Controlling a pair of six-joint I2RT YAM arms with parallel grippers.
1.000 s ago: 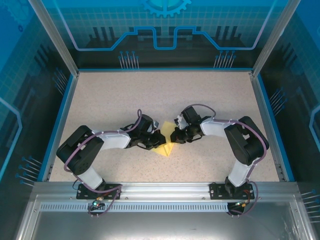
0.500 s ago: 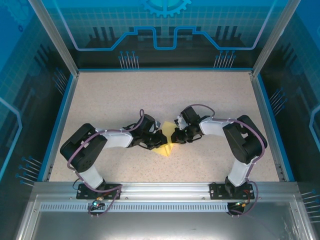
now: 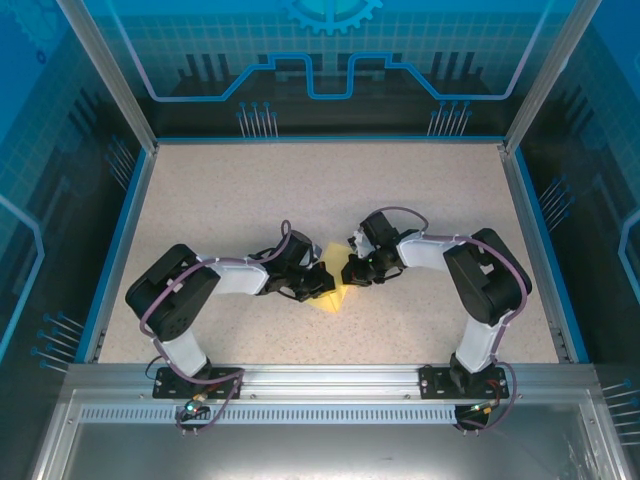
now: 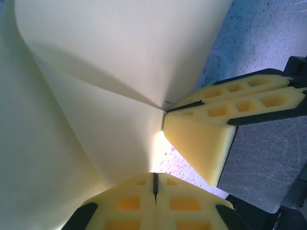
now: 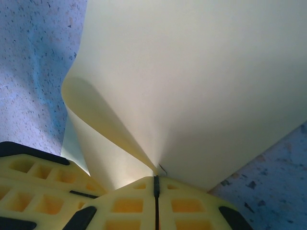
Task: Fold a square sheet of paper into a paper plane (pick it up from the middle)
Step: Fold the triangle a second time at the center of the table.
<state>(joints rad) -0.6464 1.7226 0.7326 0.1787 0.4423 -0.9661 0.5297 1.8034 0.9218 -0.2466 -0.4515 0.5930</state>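
The pale-yellow square sheet of paper [image 3: 334,298] is pinched up at the table's middle, between both grippers, with only a small triangle of it showing below them. My left gripper [image 3: 324,284] is shut, and the sheet [image 4: 96,96] runs into its closed tips [image 4: 155,178] and billows up and to the left. My right gripper [image 3: 350,272] is shut on a pinched fold of the sheet [image 5: 201,81] at its tips [image 5: 156,181]. The two grippers sit almost tip to tip. The right gripper's fingers [image 4: 216,124] show in the left wrist view, and the left gripper's fingers [image 5: 29,191] in the right wrist view.
The speckled beige table [image 3: 320,190] has blue walls [image 3: 135,190] on the left, right and back. An aluminium rail [image 3: 320,378] with both arm bases runs along the near edge. Open tabletop lies behind and beside the arms.
The left arm's elbow has shifted a little right and the right arm's elbow a little left. Both grippers stay shut at the sheet, which has hardly moved.
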